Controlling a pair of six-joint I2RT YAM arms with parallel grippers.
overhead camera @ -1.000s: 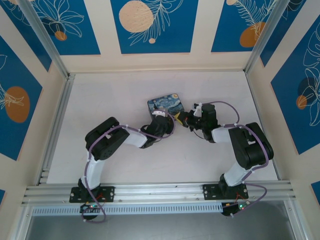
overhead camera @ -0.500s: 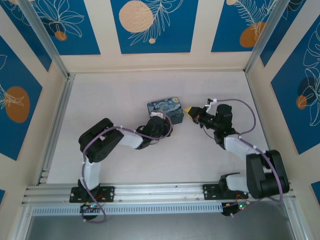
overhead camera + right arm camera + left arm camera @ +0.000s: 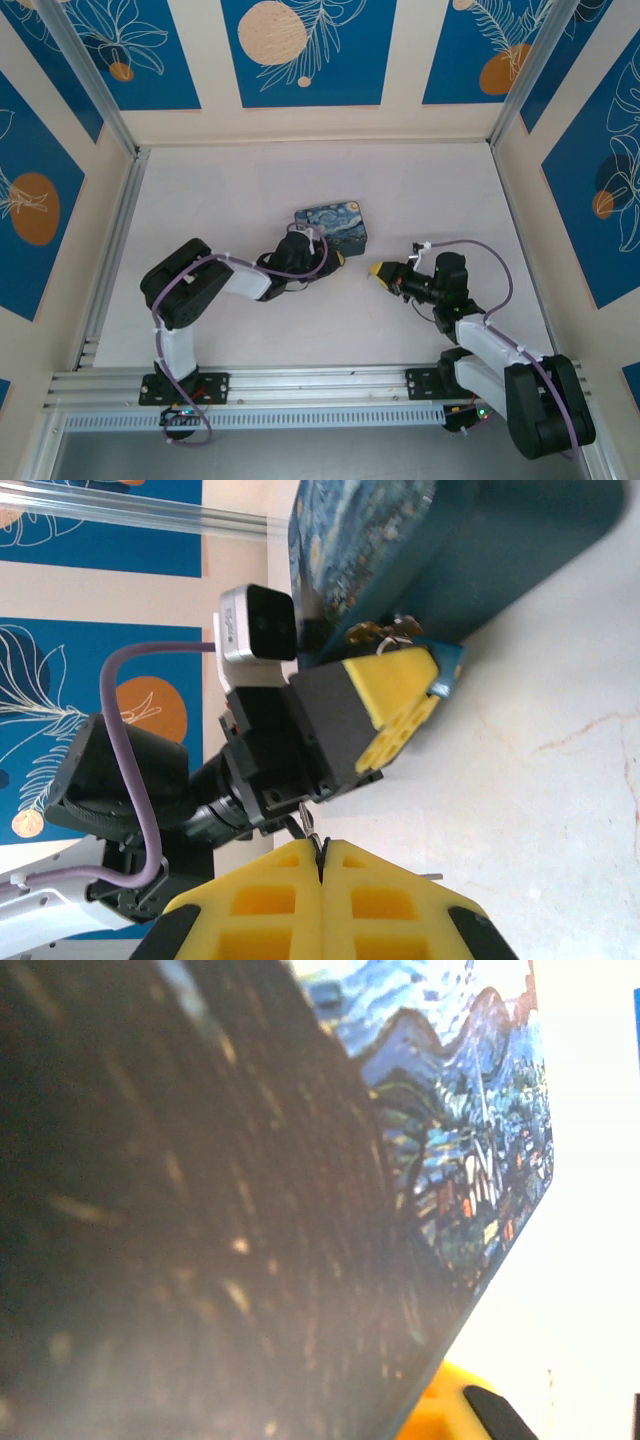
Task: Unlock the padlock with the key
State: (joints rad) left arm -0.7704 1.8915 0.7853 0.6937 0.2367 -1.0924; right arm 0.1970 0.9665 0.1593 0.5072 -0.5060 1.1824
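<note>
The key (image 3: 306, 835) looks, as far as you can judge, to be the thin grey sliver poking out of the seam between the yellow pads (image 3: 390, 900) of your right gripper (image 3: 320, 852). Those pads are pressed flat together on it. Treat it as light, stiff and slick: metal on foam can pivot or slide if you push it in crooked. It is best held by its wide end, with the blade left free.

From above, your right gripper (image 3: 381, 270) sits right of and nearer than the painted box (image 3: 333, 220), apart from it, over bare table (image 3: 230, 200).

The small blue piece at your left gripper's fingertips is probably the padlock (image 3: 380, 631), too small for you to read its keyhole. Your left gripper (image 3: 425, 675) has hold of it, its fingers closed together. They seem to pinch the padlock, not merely steady the box.

Line the blade up squarely before you press. The lock is held in your left gripper, but it may still swing away under a sideways shove.
</note>
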